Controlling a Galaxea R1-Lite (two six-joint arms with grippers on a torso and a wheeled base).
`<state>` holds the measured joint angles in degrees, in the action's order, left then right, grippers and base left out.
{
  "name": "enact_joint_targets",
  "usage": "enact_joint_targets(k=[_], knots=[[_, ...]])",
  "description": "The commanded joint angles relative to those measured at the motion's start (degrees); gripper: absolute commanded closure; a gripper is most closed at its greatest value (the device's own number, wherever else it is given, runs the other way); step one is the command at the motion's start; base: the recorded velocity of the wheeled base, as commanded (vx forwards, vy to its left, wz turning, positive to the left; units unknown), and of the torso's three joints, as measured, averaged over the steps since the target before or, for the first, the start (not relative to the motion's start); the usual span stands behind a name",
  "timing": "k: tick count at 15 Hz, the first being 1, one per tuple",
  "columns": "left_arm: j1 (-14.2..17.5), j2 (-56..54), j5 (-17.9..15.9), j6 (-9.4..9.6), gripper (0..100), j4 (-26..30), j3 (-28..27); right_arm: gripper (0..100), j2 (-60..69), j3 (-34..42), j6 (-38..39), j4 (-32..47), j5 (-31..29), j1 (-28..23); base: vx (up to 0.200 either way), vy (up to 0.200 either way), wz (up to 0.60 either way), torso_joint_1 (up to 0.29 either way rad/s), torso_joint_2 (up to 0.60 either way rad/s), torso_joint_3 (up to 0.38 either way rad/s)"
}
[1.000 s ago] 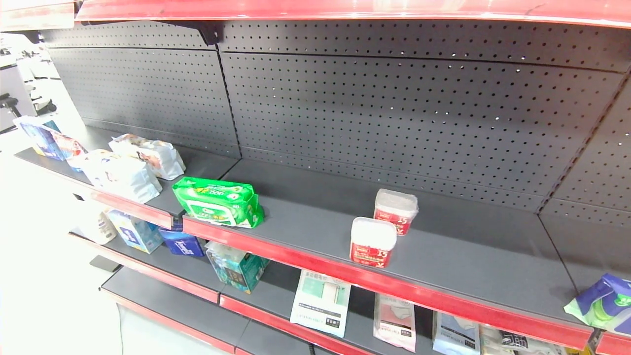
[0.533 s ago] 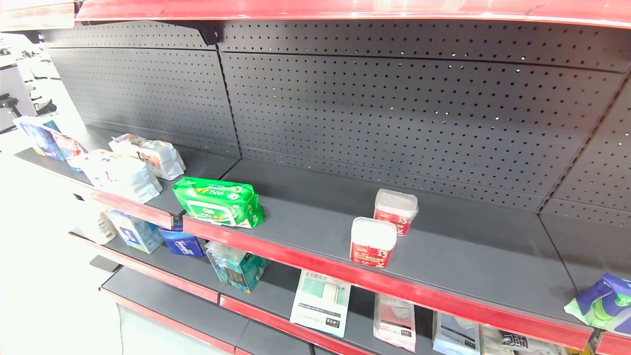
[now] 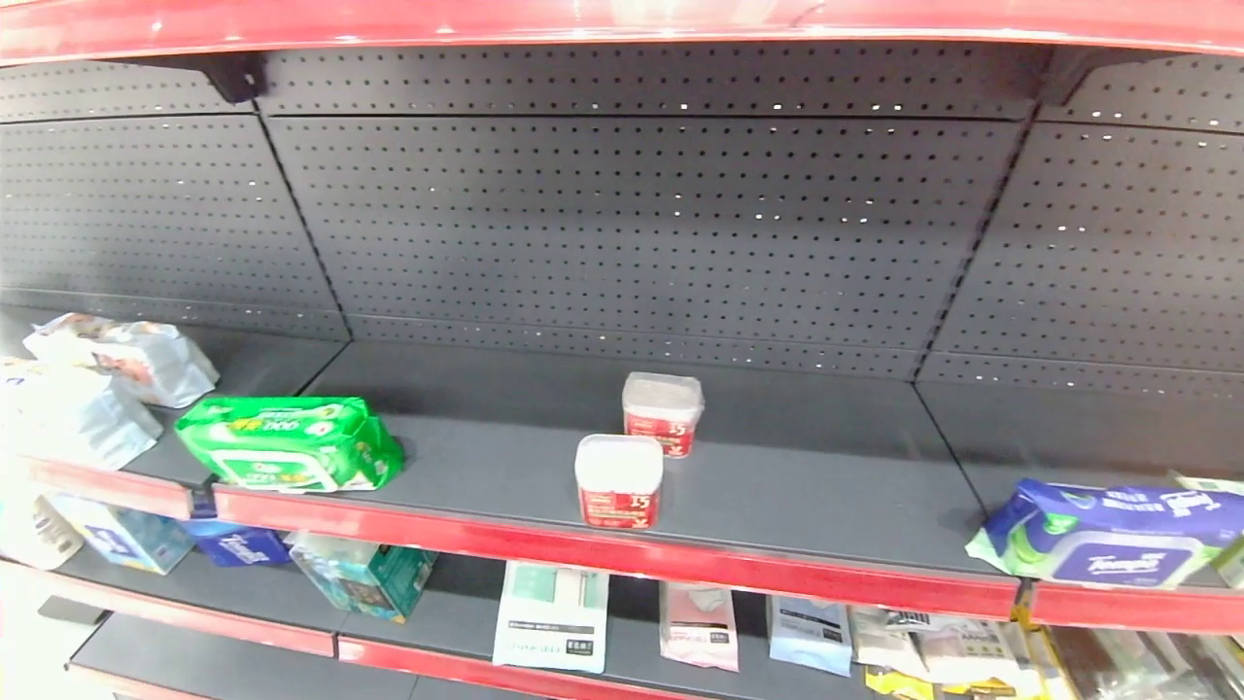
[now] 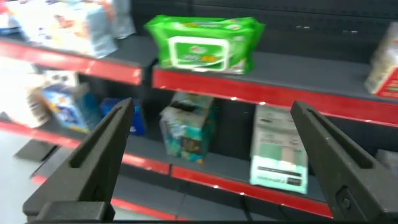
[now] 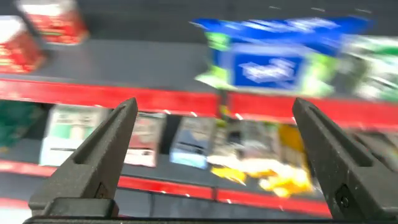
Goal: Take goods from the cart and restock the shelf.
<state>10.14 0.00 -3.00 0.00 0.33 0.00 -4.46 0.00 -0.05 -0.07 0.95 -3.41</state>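
The dark shelf (image 3: 797,496) with a red front edge carries a green wipes pack (image 3: 292,455) at the left. Two red-and-white tubs (image 3: 619,480) (image 3: 663,413) stand near the middle, and a blue wipes pack (image 3: 1108,533) lies at the right. My left gripper (image 4: 211,104) is open and holds nothing; it hangs in front of the shelf, below the green wipes pack (image 4: 204,43). My right gripper (image 5: 214,102) is open and holds nothing too, facing the shelf edge under the blue wipes pack (image 5: 280,59), with the tubs (image 5: 53,18) off to one side.
White bags (image 3: 121,358) sit at the shelf's far left. The lower shelf (image 3: 466,622) holds boxes and flat packets (image 3: 552,614). A perforated back panel (image 3: 622,224) closes the rear. Bare shelf room lies between the tubs and the blue pack.
The whole head picture has shifted, so the camera has turned to the right; the blue wipes pack now shows more fully. The goods on the shelf have not moved.
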Motion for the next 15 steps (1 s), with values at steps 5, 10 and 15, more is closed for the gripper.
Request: enact_joint_targets(k=[5,10,15], knots=[[0.1,0.0,0.0,0.0,0,0.0,0.0,0,-0.5,0.0,0.0,0.0,0.0,0.0,0.0,0.0,-0.48,0.004,0.0,0.003],[-1.2,8.1,-1.7,0.26,0,-0.7,-11.4,0,-0.5,0.0,0.0,0.0,0.0,0.0,0.0,0.0,0.0,0.0,0.0,0.0],[0.8,56.2,4.4,-5.36,0,-6.1,-29.2,0,-0.5,0.0,0.0,0.0,0.1,0.0,0.0,0.0,0.0,0.0,0.0,0.0]])
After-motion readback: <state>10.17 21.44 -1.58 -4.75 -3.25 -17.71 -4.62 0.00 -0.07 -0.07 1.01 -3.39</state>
